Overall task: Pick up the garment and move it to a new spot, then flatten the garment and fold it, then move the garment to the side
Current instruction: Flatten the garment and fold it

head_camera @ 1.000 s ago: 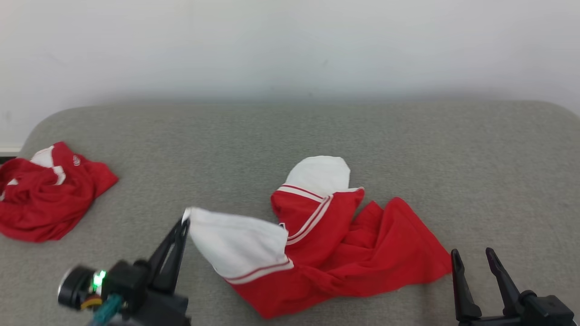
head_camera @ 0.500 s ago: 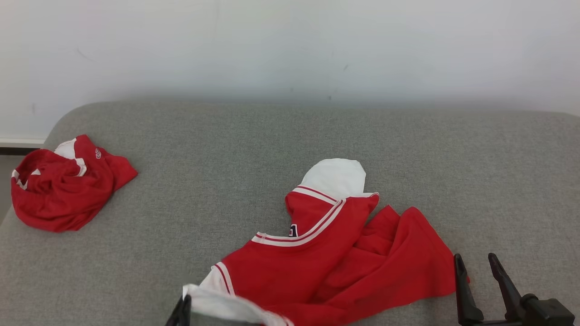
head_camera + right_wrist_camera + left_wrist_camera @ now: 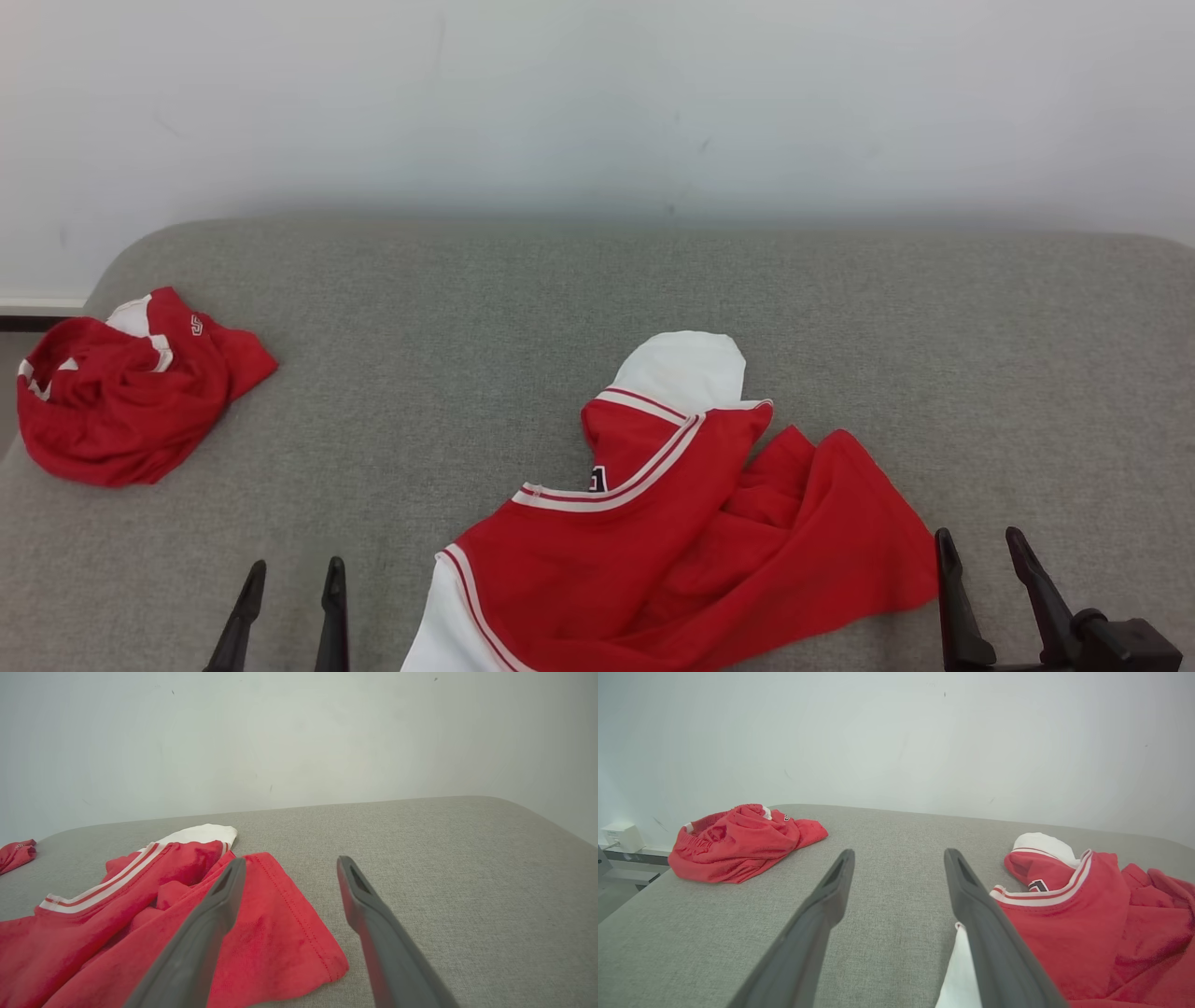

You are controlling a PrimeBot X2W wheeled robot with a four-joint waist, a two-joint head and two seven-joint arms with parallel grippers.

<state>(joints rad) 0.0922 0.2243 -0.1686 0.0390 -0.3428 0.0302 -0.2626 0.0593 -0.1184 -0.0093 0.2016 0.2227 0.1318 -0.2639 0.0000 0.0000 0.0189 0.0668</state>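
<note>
Our left fingers (image 3: 331, 616) and right fingers (image 3: 952, 597) are wide open and empty. The red jersey (image 3: 691, 551) lies crumpled on the near tabletop (image 3: 560, 308) between them, its hem just beside the right ones.

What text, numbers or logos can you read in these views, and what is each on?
On the red-and-white garment, beside the striped trim: a dark patch with a white character, partly hidden by a fold, not readable.
On the crumpled red garment at the left: a small white mark, too small to read.
Nothing else carries writing.
</note>
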